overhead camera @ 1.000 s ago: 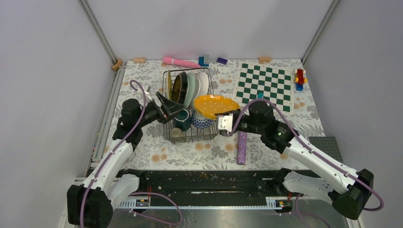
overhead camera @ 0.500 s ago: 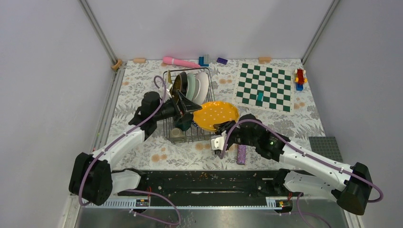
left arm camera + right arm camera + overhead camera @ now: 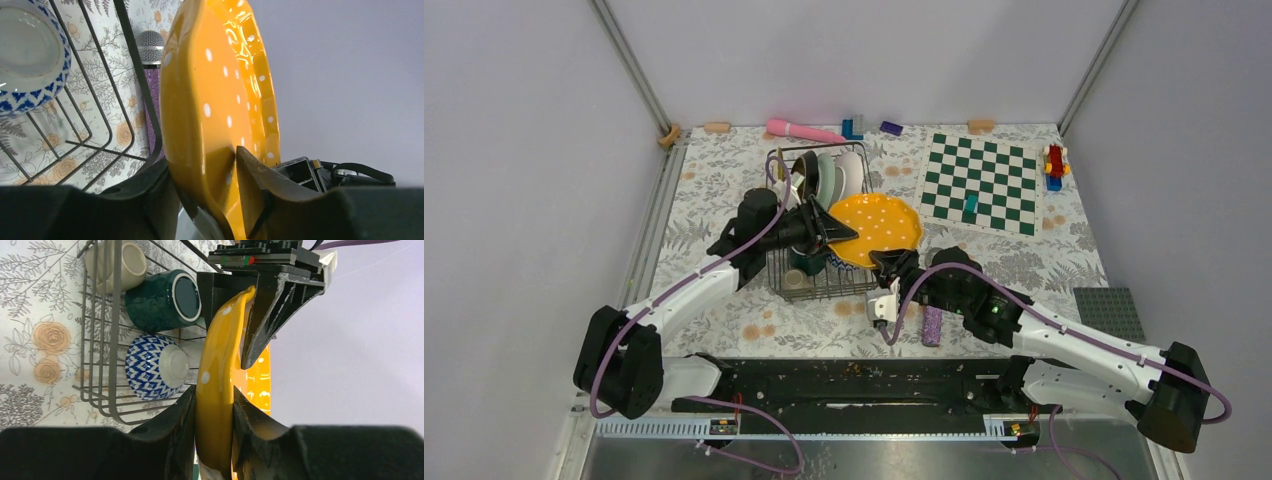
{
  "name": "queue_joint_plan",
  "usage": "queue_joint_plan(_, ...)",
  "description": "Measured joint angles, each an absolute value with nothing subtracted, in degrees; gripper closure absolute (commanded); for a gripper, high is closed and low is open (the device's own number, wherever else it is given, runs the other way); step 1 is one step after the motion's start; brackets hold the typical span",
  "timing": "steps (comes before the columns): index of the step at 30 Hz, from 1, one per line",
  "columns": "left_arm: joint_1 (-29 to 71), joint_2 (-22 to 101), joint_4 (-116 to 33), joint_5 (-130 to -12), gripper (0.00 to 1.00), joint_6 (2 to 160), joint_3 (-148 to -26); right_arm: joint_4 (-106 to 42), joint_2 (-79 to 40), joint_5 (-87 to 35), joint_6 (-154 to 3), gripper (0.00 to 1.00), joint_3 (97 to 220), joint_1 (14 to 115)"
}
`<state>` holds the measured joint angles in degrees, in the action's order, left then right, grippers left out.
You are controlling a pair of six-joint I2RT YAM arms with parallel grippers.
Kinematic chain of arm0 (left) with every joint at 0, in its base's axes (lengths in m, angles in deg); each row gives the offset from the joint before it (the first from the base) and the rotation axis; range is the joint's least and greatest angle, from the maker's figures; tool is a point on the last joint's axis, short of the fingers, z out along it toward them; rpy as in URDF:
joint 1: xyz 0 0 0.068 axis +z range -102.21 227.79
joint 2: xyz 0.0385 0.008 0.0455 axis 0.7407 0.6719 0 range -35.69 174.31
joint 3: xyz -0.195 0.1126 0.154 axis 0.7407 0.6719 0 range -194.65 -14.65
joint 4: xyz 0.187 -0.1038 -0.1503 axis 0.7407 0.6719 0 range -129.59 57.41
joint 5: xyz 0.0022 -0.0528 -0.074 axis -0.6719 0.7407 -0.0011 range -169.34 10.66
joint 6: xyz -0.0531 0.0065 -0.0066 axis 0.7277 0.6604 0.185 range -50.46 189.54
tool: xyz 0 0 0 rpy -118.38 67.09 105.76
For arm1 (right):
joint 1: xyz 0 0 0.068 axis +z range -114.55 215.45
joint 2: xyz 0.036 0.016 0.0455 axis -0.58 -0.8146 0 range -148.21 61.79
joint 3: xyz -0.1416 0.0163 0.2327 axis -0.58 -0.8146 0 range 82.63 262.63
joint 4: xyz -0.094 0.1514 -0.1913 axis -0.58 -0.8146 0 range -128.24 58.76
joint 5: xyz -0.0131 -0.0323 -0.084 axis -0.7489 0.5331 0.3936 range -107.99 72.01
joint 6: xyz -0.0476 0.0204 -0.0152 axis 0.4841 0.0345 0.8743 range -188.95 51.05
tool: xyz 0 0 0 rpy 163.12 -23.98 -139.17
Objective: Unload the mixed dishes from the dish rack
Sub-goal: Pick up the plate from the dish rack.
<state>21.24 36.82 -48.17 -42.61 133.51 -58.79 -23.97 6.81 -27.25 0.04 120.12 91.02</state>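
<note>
Both arms are holding the yellow plate (image 3: 879, 225) over the right edge of the dish rack (image 3: 819, 296).
The left gripper (image 3: 205, 175), off the plate a second ago, is now pinching its left rim, and the right gripper (image 3: 214, 405) is clamping the near rim. A handover seems to be starting, while the mug (image 3: 162, 300), bowl (image 3: 152, 365) and cup (image 3: 120, 262) are waiting in the rack.

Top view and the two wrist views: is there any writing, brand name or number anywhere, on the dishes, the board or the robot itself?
None can be read in any view.
Yellow plate: white dots only.
Patterned bowl: blue triangles, no letters.
Chessboard: plain squares, no numbers.
Left gripper: a green and red strip on its housing, too small to read.
</note>
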Motion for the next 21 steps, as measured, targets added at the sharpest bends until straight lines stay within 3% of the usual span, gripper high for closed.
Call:
queue_joint_plan(5,21.3,36.9,-46.8,-43.3,0.96,138.0,-59.6,-22.8,6.9,-26.2,2.6,0.99,118.8,91.3)
queue_joint_plan(7,21.4,36.9,-46.7,-43.3,1.00,139.9,-59.7,-22.0,7.0,-26.0,3.8,0.83,118.3,91.3)
queue_joint_plan(10,21.4,36.9,-46.9,-43.3,1.00,140.5,-59.8,-21.5,7.4,-26.0,3.6,0.44,118.2,91.3)
queue_joint_plan(14,20.9,36.9,-47.9,-43.3,1.00,139.8,-59.8,-20.1,8.7,-27.1,2.7,0.03,118.2,91.3)
queue_joint_plan(21,20.5,34.2,-48.8,-44.5,1.00,139.3,-59.8,-18.7,12.7,-30.7,0.4,0.00,118.2,91.4)
